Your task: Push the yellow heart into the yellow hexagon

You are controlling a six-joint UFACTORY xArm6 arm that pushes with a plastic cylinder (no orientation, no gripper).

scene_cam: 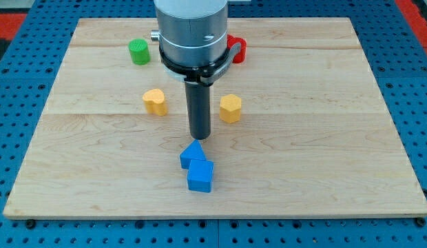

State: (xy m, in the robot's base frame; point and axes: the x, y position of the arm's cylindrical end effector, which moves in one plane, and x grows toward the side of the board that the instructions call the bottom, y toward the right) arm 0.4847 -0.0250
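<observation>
Yellow heart (155, 101) at my tip's (200, 137) ten o'clock, yellow hexagon (230, 108) at two, blue blocks (196, 166) just below at six, wooden bench (324, 138), tool a bare rod holding nothing.

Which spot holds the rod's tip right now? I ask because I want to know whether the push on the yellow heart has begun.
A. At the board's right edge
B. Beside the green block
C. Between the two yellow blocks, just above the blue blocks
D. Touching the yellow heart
C: my tip sits between the yellow heart and the yellow hexagon, apart from both, just above the blue blocks.
</observation>
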